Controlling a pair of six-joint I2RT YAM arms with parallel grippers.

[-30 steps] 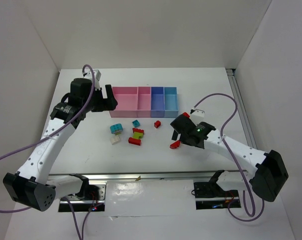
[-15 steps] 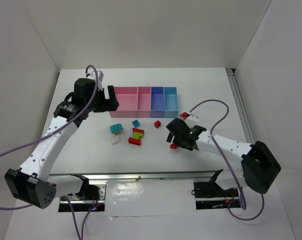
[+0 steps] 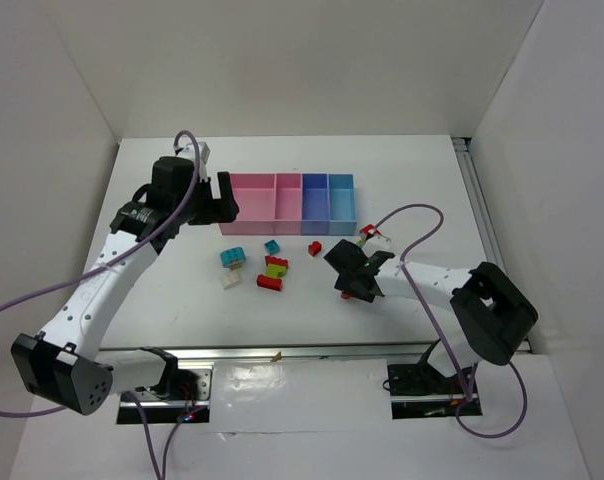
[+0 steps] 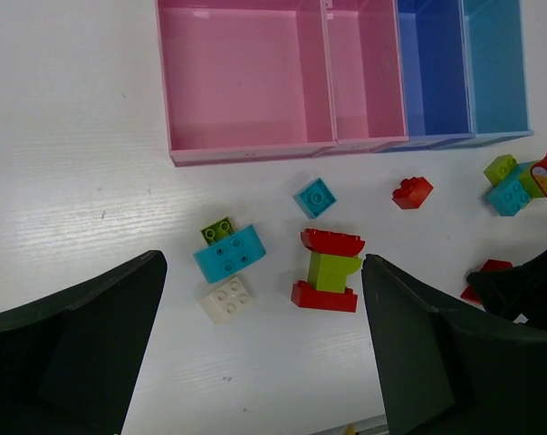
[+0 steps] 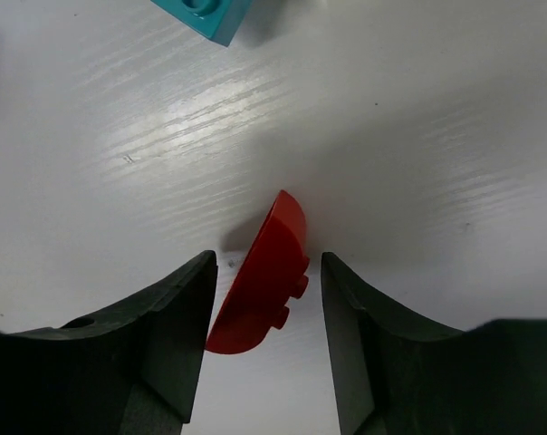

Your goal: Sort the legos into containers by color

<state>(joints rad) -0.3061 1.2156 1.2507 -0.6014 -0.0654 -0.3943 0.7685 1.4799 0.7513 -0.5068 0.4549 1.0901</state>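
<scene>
The fingers [image 5: 178,335] of the right gripper [image 5: 266,265] are opened only narrowly and are placed on both sides of a red curved plastic brick [image 5: 260,294]. A thin gap is seen between the studs of this brick and one finger. At the other finger it cannot be told whether there is contact. A teal plastic brick [image 5: 206,14] is seen just beyond the fingertips.

The fingers of the left gripper [image 4: 263,272] are spread wide and nothing is held or touched by them. Between and beyond them a small stack of red and yellow-green bricks [image 4: 330,270] is seen on the worktop. To one side of it are a teal brick joined with a yellow-green one [image 4: 230,249] and a whitish brick [image 4: 226,299]. Nearer to the bins lie a small teal cube [image 4: 315,197] and a small red brick [image 4: 411,192].

The row of four joined open plastic bins [image 4: 251,152], two pink, one dark blue and one light blue, is placed behind the bricks, apart from them.

The white worktop [image 3: 432,180] is enclosed by plain white walls [image 3: 312,60].
</scene>
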